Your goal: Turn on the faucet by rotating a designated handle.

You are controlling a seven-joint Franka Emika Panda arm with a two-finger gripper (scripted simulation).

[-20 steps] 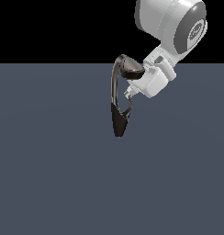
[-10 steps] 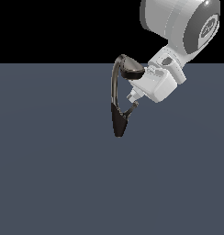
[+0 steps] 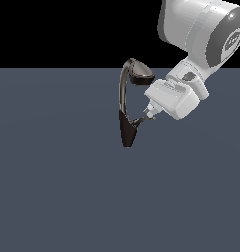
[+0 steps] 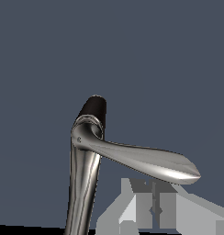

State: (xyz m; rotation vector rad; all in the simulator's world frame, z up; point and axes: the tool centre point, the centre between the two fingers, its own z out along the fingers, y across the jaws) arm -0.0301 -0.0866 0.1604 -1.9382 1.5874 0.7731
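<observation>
Claw [image 3: 149, 114] sat at the thin handle [image 3: 138, 121] branching off the faucet [image 3: 126, 110] base on the bench [image 3: 53, 187], clench state couldn't be told

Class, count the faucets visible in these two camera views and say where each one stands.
1. The faucet stands alone on the flat grey surface, near the middle of the exterior view, with the gripper just to the exterior view's right of it. The wrist view shows that same fixture.
</observation>
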